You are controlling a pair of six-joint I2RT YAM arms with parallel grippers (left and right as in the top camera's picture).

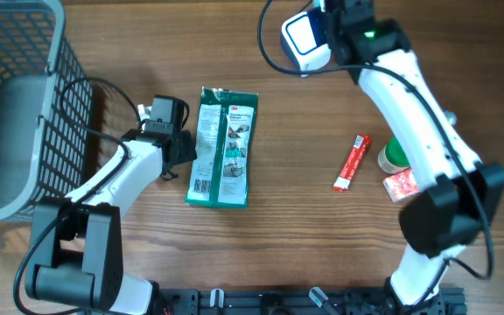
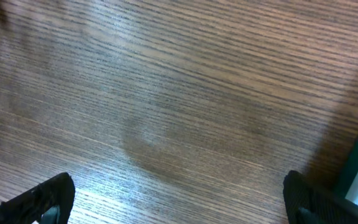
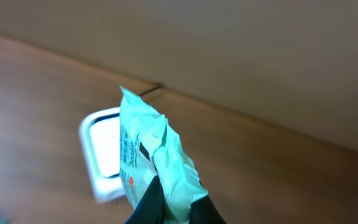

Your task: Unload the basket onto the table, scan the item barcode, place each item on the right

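Wood-grain table [image 1: 304,131] fills the overhead view. R gripper [image 3: 169,202] is up at 1 o'clock, jaws pinched tight on a pale green packet [image 3: 145,140]. The packet stands up from the fingers, crumpled, w/ small print on the side facing the wrist cam. A white scanner [image 3: 101,155] sits just behind it, at its 8 o'clock in that view.

L gripper [image 2: 179,205] has jaws wide apart w/ nothing btwn them, low over bare wood. It sits at 9 o'clock of the green 3M pack [image 1: 223,146], which lies flat near centre. The grey wire basket [image 1: 24,52] is at 10 o'clock. At 4 o'clock are a red sachet [image 1: 353,163], a green round item [image 1: 392,157] partly under the R arm, and a red-white packet [image 1: 401,185].
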